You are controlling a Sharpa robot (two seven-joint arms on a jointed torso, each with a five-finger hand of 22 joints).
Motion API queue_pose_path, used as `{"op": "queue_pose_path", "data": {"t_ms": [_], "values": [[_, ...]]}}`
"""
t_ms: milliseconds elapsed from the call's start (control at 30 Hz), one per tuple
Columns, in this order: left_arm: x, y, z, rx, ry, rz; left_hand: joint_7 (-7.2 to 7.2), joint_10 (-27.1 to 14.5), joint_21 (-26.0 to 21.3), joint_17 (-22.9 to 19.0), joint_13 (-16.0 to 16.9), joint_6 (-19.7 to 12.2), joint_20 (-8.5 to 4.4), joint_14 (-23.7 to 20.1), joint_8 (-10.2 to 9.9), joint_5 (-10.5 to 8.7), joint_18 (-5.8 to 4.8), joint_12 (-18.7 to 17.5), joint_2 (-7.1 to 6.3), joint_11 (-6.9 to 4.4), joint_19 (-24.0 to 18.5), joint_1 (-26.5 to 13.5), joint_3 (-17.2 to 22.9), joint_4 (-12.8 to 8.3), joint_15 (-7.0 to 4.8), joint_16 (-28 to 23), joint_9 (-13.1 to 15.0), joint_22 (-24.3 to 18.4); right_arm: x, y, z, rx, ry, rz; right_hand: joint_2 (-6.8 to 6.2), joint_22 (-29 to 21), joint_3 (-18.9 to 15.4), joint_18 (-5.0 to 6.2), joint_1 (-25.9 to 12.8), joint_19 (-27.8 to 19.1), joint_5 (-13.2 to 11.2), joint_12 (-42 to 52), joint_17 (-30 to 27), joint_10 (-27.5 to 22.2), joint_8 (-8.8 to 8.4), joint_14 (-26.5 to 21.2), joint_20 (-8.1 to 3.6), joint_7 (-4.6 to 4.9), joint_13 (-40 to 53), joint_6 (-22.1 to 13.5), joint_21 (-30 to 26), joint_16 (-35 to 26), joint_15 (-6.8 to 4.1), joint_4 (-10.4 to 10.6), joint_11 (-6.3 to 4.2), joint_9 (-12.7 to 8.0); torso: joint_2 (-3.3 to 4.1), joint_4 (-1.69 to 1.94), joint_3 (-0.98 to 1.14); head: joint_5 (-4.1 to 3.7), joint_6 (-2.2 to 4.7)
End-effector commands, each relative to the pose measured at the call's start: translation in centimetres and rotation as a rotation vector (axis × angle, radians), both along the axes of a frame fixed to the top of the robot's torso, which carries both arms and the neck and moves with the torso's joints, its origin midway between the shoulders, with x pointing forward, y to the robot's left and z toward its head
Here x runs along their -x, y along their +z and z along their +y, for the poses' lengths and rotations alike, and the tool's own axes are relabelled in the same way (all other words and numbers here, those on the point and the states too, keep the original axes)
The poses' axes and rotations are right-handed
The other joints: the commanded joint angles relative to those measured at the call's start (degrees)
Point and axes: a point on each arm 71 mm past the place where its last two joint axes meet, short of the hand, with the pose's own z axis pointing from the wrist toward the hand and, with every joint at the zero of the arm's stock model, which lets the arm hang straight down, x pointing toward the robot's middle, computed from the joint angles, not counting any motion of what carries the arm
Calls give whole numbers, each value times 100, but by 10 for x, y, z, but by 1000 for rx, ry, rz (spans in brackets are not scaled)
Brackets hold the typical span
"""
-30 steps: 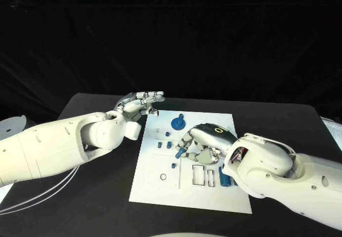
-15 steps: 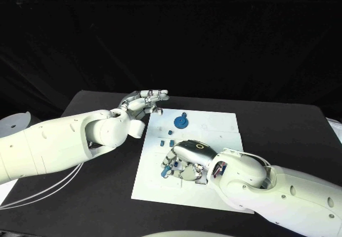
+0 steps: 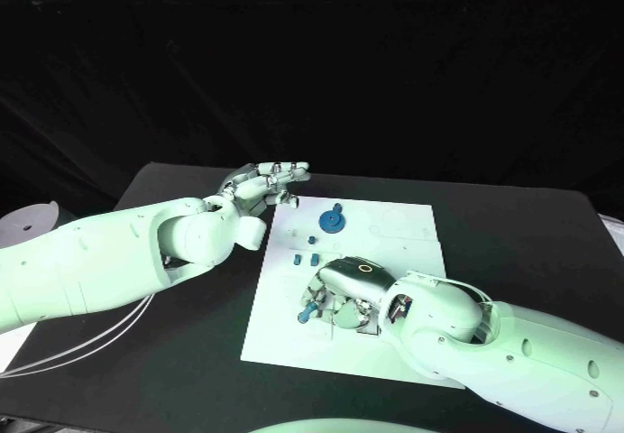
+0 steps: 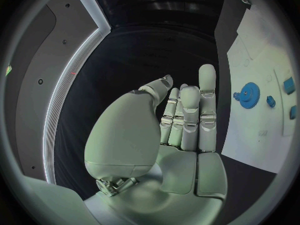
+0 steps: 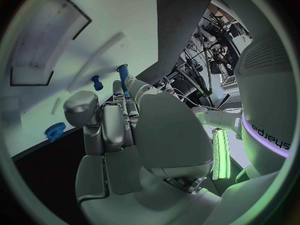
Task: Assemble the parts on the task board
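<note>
Blue peg: a slim blue part pinched in the fingers of my right hand; in the right wrist view the same peg stands up past my fingertips, clamped between them. I judge I hold it by its upper end so the free tip can be set down into a slot.
Right hand: low over the middle of the task board, knuckles up, fingers curled under and closed on the peg. It sits there, I think, because the board's open recesses lie just beneath.
Left hand: my left hand hangs off the board's far left corner, above the black table; fingers straight, side by side, holding nothing. The left wrist view shows them plainly bare. My guess is that it is parked clear so my right arm has room.
Gear: a round toothed blue gear lies flat on the board's far part, well apart from my right hand.
Small pieces: a few short blue pieces sit between the gear and my right hand, near the board's left edge.
Board: white, flat, with rectangular cut-outs; one long recess shows in the right wrist view.
Progress: early, as I judge it, with most parts loose.
</note>
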Motion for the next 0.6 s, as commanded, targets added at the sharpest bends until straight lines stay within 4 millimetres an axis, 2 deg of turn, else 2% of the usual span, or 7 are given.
{"op": "queue_pose_path", "data": {"t_ms": [33, 267, 367, 600], "values": [[1, 1, -2, 8, -20, -9, 27, -24, -39, -6, -9, -12, -15, -28, 2, 33, 61, 20, 48, 5, -11, -10, 12, -33, -4, 27, -3, -9, 0, -3, 0, 58, -1, -27, -24, -3, 22, -47, 24, 20, 14, -7, 4, 21, 23, 236, 36, 17, 5, 4, 36, 26, -3, 3, 2, 6, -5, -8, 2, 2, -7], [1, 1, -3, 9, -22, -8, 27, -24, -39, -6, -9, -12, -15, -28, 2, 33, 61, 20, 48, 5, -11, -10, 12, -33, -4, 27, -3, -9, 0, -4, 2, 99, -4, -51, -28, -3, 29, -47, 3, 17, 14, -11, 3, 31, 23, 234, 40, 16, 8, 11, 37, 27, 0, 1, 2, 9, -4, -1, 2, -5, -4], [1, 1, -3, 9, -22, -7, 27, -24, -39, -6, -9, -12, -15, -28, 2, 33, 61, 20, 48, 5, -11, -10, 12, -33, -4, 27, -3, -9, 2, -5, 5, 126, 9, -46, -32, -2, 30, -47, -1, 17, 14, -12, 0, 34, 23, 233, 41, 15, 8, 13, 37, 25, 1, -1, 1, 10, -4, 0, -5, -12, -4], [1, 1, -4, 9, -25, -7, 27, -24, -39, -6, -9, -12, -15, -28, 2, 33, 61, 20, 48, 5, -11, -10, 12, -33, -4, 27, -3, -9, 8, -8, 16, 147, 44, -36, -97, -21, 19, -42, -99, -3, 15, -61, -12, 5, -13, 225, 54, 21, 3, -20, 24, 22, 13, -3, 16, 6, -2, 3, -3, -16, -7]]}}
